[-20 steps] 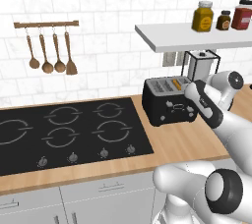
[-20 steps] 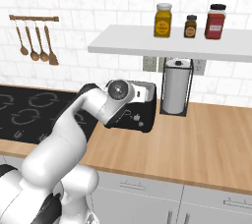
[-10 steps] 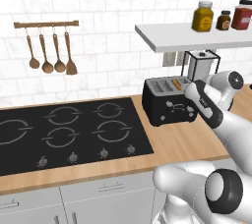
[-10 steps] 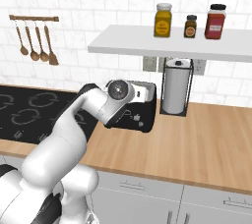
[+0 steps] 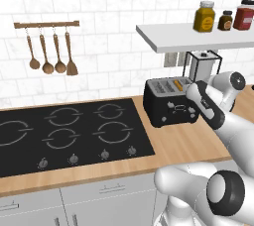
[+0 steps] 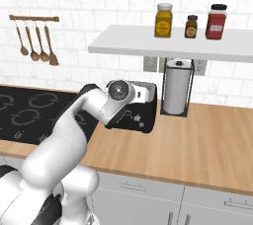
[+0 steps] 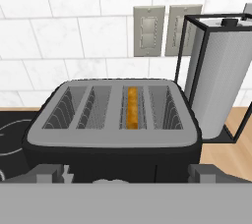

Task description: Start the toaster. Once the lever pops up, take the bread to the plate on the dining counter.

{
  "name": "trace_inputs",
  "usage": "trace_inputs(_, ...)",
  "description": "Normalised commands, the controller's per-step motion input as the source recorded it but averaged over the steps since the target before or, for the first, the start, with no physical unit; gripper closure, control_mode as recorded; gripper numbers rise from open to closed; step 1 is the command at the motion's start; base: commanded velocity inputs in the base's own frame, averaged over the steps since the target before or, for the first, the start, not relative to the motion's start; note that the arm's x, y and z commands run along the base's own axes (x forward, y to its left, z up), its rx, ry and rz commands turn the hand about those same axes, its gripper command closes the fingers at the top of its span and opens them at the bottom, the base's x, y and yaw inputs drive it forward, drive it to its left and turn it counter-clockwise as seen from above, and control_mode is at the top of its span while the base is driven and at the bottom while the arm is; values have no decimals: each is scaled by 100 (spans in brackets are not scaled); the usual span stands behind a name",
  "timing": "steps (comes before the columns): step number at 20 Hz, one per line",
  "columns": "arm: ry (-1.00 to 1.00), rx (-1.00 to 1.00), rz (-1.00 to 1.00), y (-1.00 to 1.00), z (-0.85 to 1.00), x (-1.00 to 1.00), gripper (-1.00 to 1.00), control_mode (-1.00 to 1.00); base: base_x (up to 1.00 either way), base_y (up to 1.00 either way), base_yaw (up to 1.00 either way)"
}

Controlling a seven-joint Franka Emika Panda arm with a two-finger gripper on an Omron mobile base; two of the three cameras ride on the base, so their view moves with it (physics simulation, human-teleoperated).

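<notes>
The black toaster (image 5: 167, 102) stands on the wooden worktop right of the hob, with a silver-grey slotted top (image 7: 113, 115). The bread (image 7: 132, 107) sits sunk in the third slot from the left, only its orange-brown top edge showing; it appears as a small tan sliver (image 5: 177, 85) in the left base view. My gripper (image 7: 125, 175) is open, low against the toaster's front face, one fingertip (image 7: 48, 174) near each front corner. The hand (image 5: 197, 102) is at the toaster's front right. My arm covers most of the toaster (image 6: 142, 104) in the right base view. The plate and dining counter are out of view.
A paper towel roll in a black frame (image 7: 216, 85) stands just right of the toaster. A white shelf (image 5: 193, 35) with three jars hangs above. The black hob (image 5: 64, 131) lies to the left, and wooden utensils (image 5: 49, 54) hang on the wall.
</notes>
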Motion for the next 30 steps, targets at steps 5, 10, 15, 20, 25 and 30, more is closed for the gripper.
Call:
trace_inputs(5,0,0,0,0,0,0,-100,-100,0,0,0)
trace_inputs(10,0,0,0,0,0,0,-100,-100,0,0,0)
trace_inputs(15,0,0,0,0,0,0,-100,-100,0,0,0)
trace_inputs(20,0,0,0,0,0,0,-100,-100,0,0,0)
trace_inputs(25,0,0,0,0,0,0,-100,-100,0,0,0)
trace_inputs(30,0,0,0,0,0,0,-100,-100,0,0,0)
